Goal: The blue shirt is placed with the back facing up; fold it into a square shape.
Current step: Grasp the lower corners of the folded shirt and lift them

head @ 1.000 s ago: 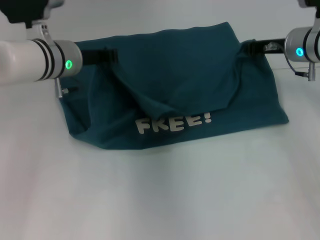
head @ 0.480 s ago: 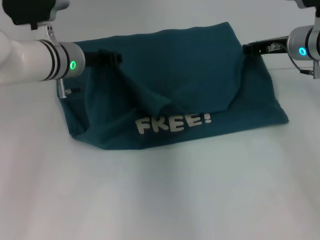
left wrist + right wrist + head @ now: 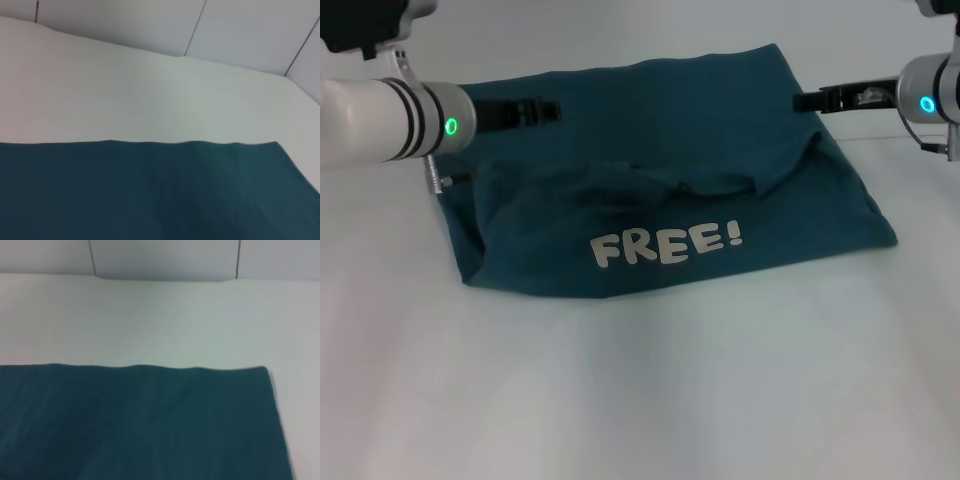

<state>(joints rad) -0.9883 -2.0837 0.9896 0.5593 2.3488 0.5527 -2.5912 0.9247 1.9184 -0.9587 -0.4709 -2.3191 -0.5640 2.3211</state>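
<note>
The blue shirt (image 3: 650, 150) lies folded on the white table (image 3: 640, 400), its near flap turned over so the white "FREE!" lettering (image 3: 666, 245) faces up. A rumpled ridge runs across its middle. My left gripper (image 3: 552, 108) hovers over the shirt's far left corner, open and holding nothing. At the far right edge my right gripper (image 3: 800, 101) is also open and clear of the cloth. Both wrist views show the flat shirt (image 3: 150, 195) (image 3: 140, 420) with its straight edge against the table.
White table surface (image 3: 150, 90) extends on every side of the shirt, with a wide stretch in front of it. A pale panelled wall (image 3: 160, 255) stands behind the table.
The raised cloth that hung between the two grippers has dropped onto the shirt. Both grippers let go and drew slightly outward.
</note>
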